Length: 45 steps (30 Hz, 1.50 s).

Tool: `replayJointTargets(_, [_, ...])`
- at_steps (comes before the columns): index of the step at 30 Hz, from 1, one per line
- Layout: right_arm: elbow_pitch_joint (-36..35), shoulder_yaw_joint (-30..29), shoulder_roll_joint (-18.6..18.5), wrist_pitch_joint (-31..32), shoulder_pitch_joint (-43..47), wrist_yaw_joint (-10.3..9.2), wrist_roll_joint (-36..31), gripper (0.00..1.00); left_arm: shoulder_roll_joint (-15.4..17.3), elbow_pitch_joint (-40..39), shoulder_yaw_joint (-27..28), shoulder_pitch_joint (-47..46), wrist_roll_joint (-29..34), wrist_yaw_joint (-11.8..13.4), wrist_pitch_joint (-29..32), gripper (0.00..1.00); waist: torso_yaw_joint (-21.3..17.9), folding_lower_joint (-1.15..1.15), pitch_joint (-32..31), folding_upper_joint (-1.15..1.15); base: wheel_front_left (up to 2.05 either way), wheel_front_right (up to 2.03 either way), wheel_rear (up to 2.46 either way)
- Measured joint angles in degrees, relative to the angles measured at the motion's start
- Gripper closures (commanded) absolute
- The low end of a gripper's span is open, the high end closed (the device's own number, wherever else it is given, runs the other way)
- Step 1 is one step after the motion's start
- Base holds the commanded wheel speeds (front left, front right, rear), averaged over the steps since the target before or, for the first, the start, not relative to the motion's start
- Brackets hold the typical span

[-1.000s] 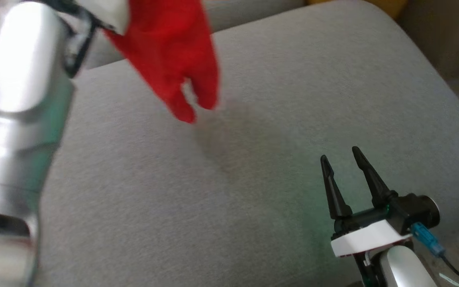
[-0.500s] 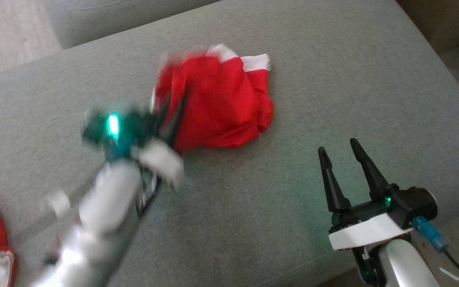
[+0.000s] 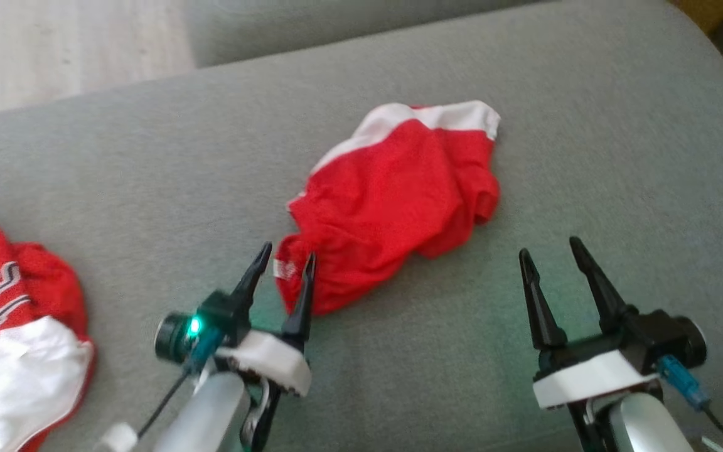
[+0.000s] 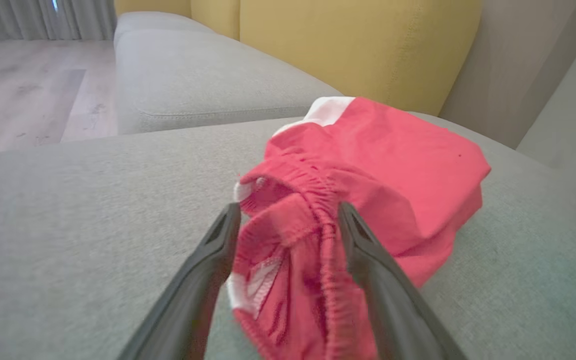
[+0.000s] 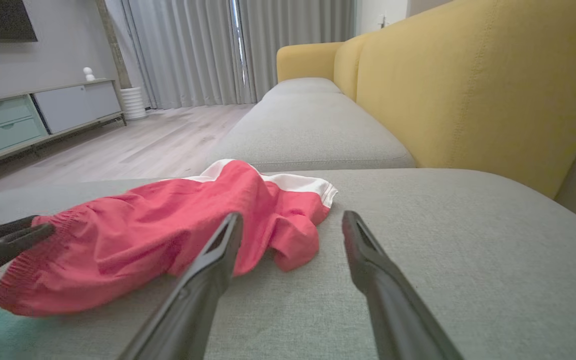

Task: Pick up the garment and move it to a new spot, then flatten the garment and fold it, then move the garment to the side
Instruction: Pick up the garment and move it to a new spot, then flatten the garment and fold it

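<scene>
1. While its 2 dark fingers stand well apart, the left gripper [image 3: 287, 254] sits low over the grey sofa cushion [image 3: 117, 188] and clamps nothing. In the left wrist view, the elastic waistband end of the red garment [image 4: 393, 150] lies loose between those fingers.
2. Over on the other side, the right gripper [image 3: 550, 248] is spread just as wide and is empty, with bare cushion between its 2 fingers. It is near the garment's right edge but apart from it.
3. Lying in a crumpled heap around the middle of the cushion, the garment has its white band at the far end.
4. Well apart from it, a second red and white garment [image 3: 10, 314] with dark, white-edged lettering lies at the cushion's left edge.
5. Beyond the cushion are a yellow backrest [image 5: 468, 75] and a pale wooden floor [image 3: 54, 50].
</scene>
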Motion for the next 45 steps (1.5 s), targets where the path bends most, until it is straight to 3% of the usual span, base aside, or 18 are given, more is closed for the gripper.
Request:
replayJointTargets(3, [0.8,-0.5,0.1,0.0,1.3,0.0,-0.1,0.0,-0.3,-2.6,2.1,4.0,0.4,0.6,0.0,0.0,1.7,-0.01,-2.0,0.0,0.0,0.0,0.0])
replayJointTargets(12, [2.6,-3.8,0.1,0.0,6.9,0.0,-0.5,0.0,-0.5,-14.3,12.2,19.2,2.7,5.9,0.0,0.0,7.4,-0.01,-8.6,0.0,0.0,0.0,0.0])
replayJointTargets(16, [2.9,-4.9,0.2,0.0,7.8,0.0,-0.5,0.0,-0.5,-20.5,17.0,24.0,5.0,7.0,0.0,0.0,9.4,-0.02,-10.8,0.0,0.0,0.0,0.0])
replayJointTargets(24, [2.2,-6.6,0.3,0.0,12.8,0.0,0.3,0.0,-1.3,-31.3,20.8,34.8,9.3,5.1,0.0,0.0,11.6,-0.01,-15.3,0.0,0.0,0.0,0.0])
replayJointTargets(45, [2.3,-4.8,0.4,0.0,14.4,0.0,0.9,0.0,-1.5,-30.6,20.4,37.2,11.9,4.6,0.0,0.0,12.6,0.0,-17.0,0.0,0.0,0.0,0.0])
